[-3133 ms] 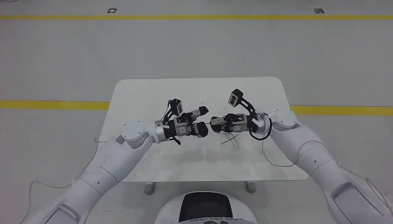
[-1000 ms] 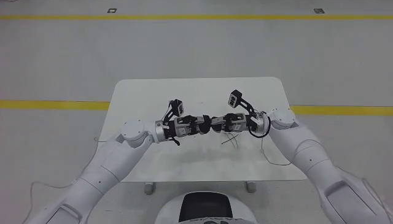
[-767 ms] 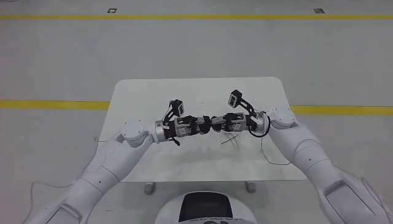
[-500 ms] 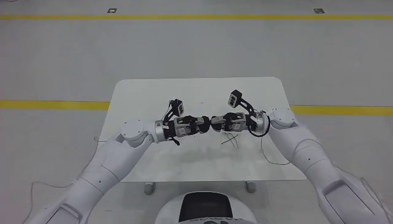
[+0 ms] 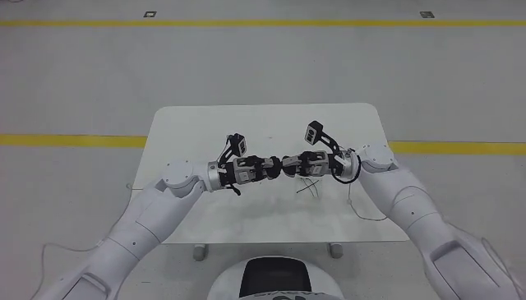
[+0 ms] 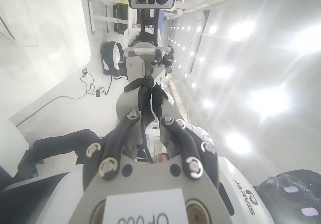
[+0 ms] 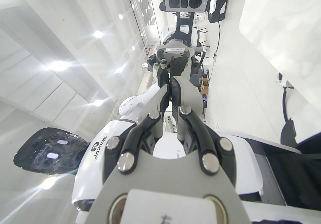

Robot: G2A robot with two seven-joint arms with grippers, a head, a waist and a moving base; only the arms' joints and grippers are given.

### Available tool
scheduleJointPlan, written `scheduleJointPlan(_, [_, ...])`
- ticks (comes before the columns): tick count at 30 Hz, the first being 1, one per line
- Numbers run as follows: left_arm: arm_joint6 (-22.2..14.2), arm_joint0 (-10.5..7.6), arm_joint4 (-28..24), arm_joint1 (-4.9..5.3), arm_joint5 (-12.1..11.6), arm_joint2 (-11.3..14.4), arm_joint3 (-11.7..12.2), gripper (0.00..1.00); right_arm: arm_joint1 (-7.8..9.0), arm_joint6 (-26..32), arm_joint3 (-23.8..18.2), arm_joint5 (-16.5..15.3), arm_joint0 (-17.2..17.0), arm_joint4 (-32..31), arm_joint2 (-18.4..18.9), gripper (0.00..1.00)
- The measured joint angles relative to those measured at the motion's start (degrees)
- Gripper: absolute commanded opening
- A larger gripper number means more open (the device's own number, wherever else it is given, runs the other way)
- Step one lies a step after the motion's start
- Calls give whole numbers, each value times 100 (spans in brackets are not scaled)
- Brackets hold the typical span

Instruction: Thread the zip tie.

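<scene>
My two grippers meet tip to tip above the middle of the white table [image 5: 205, 127]. The left gripper [image 5: 275, 167] comes in from the left and the right gripper [image 5: 287, 166] from the right. In the left wrist view my left gripper [image 6: 150, 102] is shut on a thin black zip tie [image 6: 146, 134], which runs back between its fingers. Its tips touch those of the right gripper [image 6: 147, 82] facing it. In the right wrist view my right gripper [image 7: 168, 90] is shut, with the left gripper [image 7: 173, 66] right at its tips. The zip tie is hidden there by the pads.
Several loose black zip ties [image 5: 309, 187] lie on the table just below the right gripper. A thin cable [image 5: 362, 210] trails near the table's right front. The far half of the table is bare.
About three seconds ago the two grippers stood a little apart; since then they have come together tip to tip. Over the last second almost nothing has moved except the left gripper's fingers, which finished closing.
</scene>
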Motion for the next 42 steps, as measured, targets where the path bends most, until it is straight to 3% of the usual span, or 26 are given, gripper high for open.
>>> scheduleJointPlan(20, [44, 23, 54, 0, 18, -58, -11, 5, 4, 59, -153, 26, -117, -141, 190, 0])
scheduleJointPlan(23, [35, 21, 57, -3, 18, -55, -11, 0, -5, 59, -151, 42, -120, -157, 194, 0])
scheduleJointPlan(28, [25, 15, 69, -7, 14, -58, -1, 0, -19, 59, -132, 58, -120, -170, 211, 0])
scheduleJointPlan(29, [21, 15, 72, -7, 13, -59, 0, 0, -21, 59, -127, 60, -120, -171, 215, 18])
scheduleJointPlan(30, [16, 16, 77, -7, 10, -60, 1, 0, -24, 59, -118, 67, -120, -174, 219, 53])
scheduleJointPlan(31, [14, 18, 81, -7, 8, -62, 1, 0, -26, 58, -113, 75, -119, -177, 222, 100])
scheduleJointPlan(37, [95, 39, 198, 1, -44, -79, 18, 0, -34, 12, -125, 111, -153, -111, 286, 100])
scheduleJointPlan(42, [185, 97, 329, 20, -236, -143, 22, 0, 1, -82, -213, 76, -261, -84, 434, 100])
